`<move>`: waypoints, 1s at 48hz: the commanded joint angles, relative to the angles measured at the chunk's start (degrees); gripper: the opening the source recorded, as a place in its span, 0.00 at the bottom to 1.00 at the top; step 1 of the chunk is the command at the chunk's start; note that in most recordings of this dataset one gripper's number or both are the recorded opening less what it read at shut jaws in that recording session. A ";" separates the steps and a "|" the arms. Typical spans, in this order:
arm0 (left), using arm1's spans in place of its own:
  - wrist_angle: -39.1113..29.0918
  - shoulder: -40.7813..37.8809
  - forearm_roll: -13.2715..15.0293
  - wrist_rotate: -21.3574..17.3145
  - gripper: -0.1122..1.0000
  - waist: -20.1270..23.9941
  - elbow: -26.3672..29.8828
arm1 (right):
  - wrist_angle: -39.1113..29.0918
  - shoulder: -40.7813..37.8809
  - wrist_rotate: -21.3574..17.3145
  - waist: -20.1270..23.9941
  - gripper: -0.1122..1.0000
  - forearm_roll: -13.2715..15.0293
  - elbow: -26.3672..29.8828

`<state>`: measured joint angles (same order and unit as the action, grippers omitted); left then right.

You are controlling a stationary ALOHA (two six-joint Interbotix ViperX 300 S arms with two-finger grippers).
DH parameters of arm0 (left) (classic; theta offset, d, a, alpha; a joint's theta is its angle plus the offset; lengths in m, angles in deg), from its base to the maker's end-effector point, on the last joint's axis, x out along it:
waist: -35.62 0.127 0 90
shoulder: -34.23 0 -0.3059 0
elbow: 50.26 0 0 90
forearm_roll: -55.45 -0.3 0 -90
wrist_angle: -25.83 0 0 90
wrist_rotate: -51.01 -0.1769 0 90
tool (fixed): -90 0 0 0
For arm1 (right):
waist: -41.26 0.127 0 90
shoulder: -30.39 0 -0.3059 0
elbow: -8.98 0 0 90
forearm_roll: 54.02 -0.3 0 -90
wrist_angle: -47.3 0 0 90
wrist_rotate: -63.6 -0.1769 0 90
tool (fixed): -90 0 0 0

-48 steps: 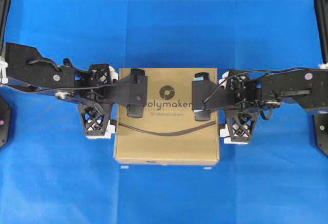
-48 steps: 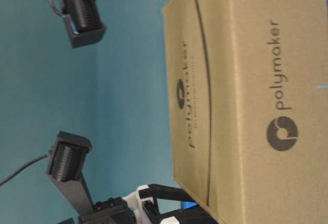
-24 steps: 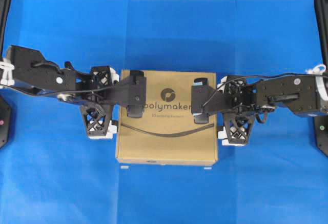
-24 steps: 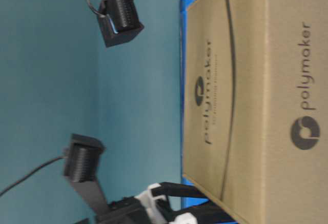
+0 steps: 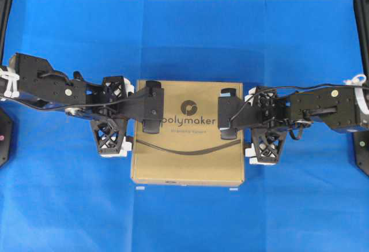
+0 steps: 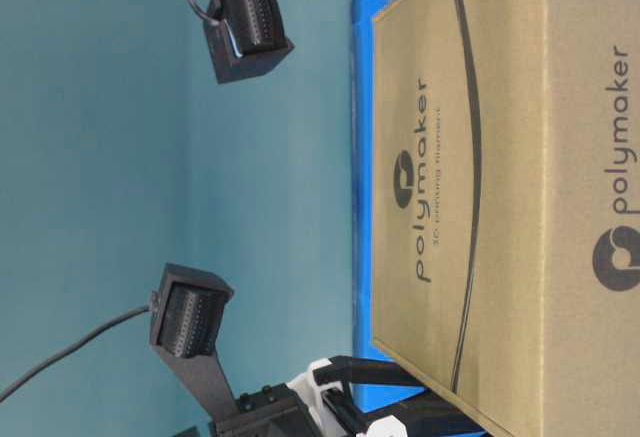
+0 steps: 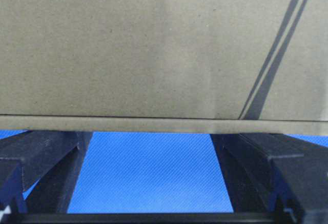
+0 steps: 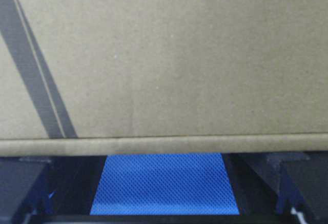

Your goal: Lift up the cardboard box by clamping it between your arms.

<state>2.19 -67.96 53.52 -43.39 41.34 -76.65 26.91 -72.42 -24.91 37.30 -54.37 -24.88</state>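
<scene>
Cardboard box (image 5: 187, 154) flanked by both hands, blue mat (image 5: 184, 38) beneath.

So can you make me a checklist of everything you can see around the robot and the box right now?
Surface: blue textured table cover, flat, two small white tabs by the box's near edge.
Job's things: flat square tan cardboard box printed "polymaker", between the two black arms.
Clutter: nothing seen.
Grippers: left tool open, its fingers against the box's left side; right tool open, against the right side. Whether the box is off the cover cannot be told.
Cables: thin black cable along the right arm; another along the left arm.
Surroundings: teal wall behind the table.
</scene>
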 commanded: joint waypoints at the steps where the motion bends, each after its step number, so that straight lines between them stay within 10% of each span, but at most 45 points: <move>1: 2.81 0.18 0.18 0.79 0.88 0.88 0.70 | 2.64 1.23 -1.58 -0.97 0.99 -0.44 0.70; 48: 3.34 22.41 0.18 1.23 0.88 0.53 -15.73 | 3.16 23.29 -7.29 -0.79 0.99 -2.46 -15.91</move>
<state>5.00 -48.10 53.69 -42.16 41.95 -91.59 29.90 -52.29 -31.58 36.51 -56.75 -39.91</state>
